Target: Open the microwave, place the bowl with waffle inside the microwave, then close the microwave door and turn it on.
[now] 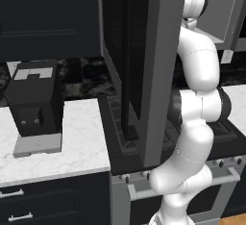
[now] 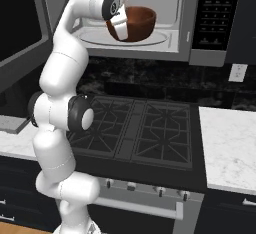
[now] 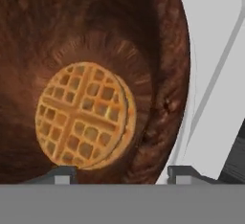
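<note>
Gripper: the gripper (image 2: 120, 26) is at the near left rim of the bowl (image 2: 137, 23); in the hand view its two dark fingertips (image 3: 60, 174) stand apart, one inside the bowl wall and one outside it, but whether they press the rim or have let go I cannot tell.
Bowl: dark reddish-brown, inside the microwave (image 2: 150, 18), over the round turntable (image 2: 150, 40); whether it rests on the plate I cannot tell.
Waffle: the round golden waffle (image 3: 85, 115) lies on the bowl's bottom, seen in the hand view; the right base view shows just the bowl's outside and inner wall.
Microwave: pale grey cavity open, mounted above the stove (image 2: 145, 128); the keypad panel (image 2: 212, 10) sits on its right.
Door: the microwave door (image 1: 144, 65) is swung wide to the left, edge-on in the left base view, where it hides the left part of the cavity and the bowl.
Writing: small pale marks on the keypad, too small to read; no brand legible.
Left counter: a black coffee machine (image 1: 34, 106) stands on the marble counter (image 1: 77, 147) left of the stove.
Right side: a white wall socket (image 2: 238, 72) sits above the right counter (image 2: 230, 143).
</note>
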Tool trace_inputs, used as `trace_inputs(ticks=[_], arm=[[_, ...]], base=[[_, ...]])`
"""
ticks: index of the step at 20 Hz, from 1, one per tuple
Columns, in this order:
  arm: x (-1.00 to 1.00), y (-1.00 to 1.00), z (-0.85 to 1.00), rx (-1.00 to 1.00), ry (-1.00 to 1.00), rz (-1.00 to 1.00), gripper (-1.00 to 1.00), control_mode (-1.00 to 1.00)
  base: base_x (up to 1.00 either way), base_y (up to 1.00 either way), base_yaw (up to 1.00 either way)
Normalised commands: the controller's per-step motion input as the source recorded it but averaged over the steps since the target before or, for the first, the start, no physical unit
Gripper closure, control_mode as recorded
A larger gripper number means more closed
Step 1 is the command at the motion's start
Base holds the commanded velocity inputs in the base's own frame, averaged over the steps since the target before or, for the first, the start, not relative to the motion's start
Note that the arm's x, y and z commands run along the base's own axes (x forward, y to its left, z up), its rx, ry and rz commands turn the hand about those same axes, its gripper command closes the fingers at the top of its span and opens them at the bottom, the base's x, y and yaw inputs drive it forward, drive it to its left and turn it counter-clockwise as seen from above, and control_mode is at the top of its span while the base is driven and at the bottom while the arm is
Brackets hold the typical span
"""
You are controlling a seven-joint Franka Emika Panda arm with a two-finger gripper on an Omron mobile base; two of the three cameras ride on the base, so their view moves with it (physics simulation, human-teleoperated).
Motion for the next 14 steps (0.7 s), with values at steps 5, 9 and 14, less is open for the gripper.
trace_inputs(ticks=[5, 9, 14], arm=[[-0.16, 0.00, 0.00, 0.00, -0.13, 0.00, -1.00, -1.00], [-0.86, -0.01, 0.00, 0.00, -0.22, 0.00, -1.00, -1.00], [-1.00, -0.12, -0.09, 0.00, -0.24, 0.04, -1.00, -1.00]], base=[[0.00, 0.00, 0.00], [0.00, 0.00, 0.00], [0.00, 0.00, 0.00]])
